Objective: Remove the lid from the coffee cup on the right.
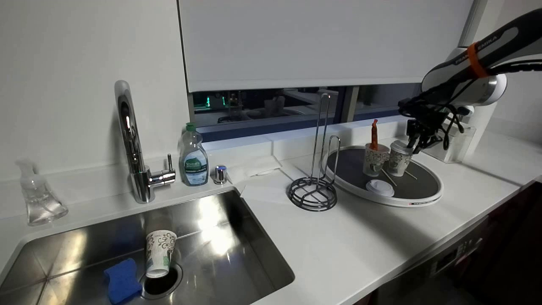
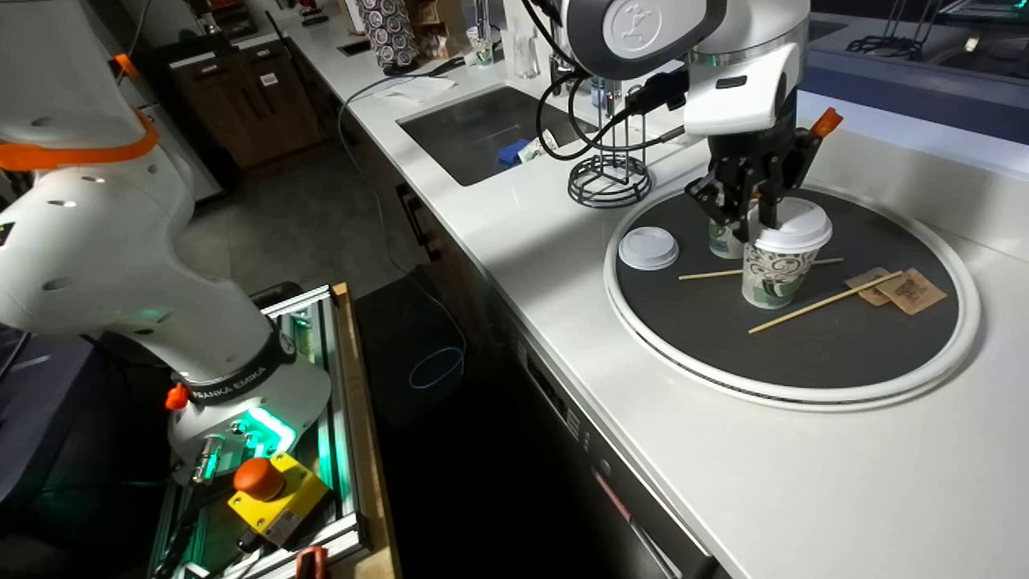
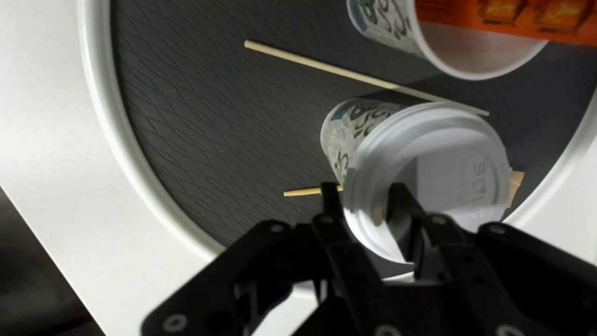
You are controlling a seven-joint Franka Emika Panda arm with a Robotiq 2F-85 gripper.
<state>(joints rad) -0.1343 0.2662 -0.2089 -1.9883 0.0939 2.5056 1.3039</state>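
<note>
The coffee cup (image 1: 397, 166), pale with a brown swirl print, stands upright on a round dark tray with a white rim (image 2: 961, 322). It also shows in an exterior view (image 2: 773, 277) and the wrist view (image 3: 338, 140). Its white lid (image 2: 804, 223) sits on its mouth and shows in the wrist view (image 3: 459, 172), partly shaded. My gripper (image 3: 366, 203) is at the lid's edge, fingers apart: one outside the rim, one over the top. In both exterior views the gripper (image 1: 414, 146) (image 2: 757, 227) is at the lid's side. Whether the fingers touch the lid is unclear.
A second cup (image 3: 392, 28) holding an orange item (image 1: 374, 135) stands close by. A loose white lid (image 2: 648, 248), wooden sticks (image 2: 824, 303) and brown packets (image 2: 912, 291) lie on the tray. A wire holder (image 1: 313, 207) and a sink (image 1: 220, 258) are beside it.
</note>
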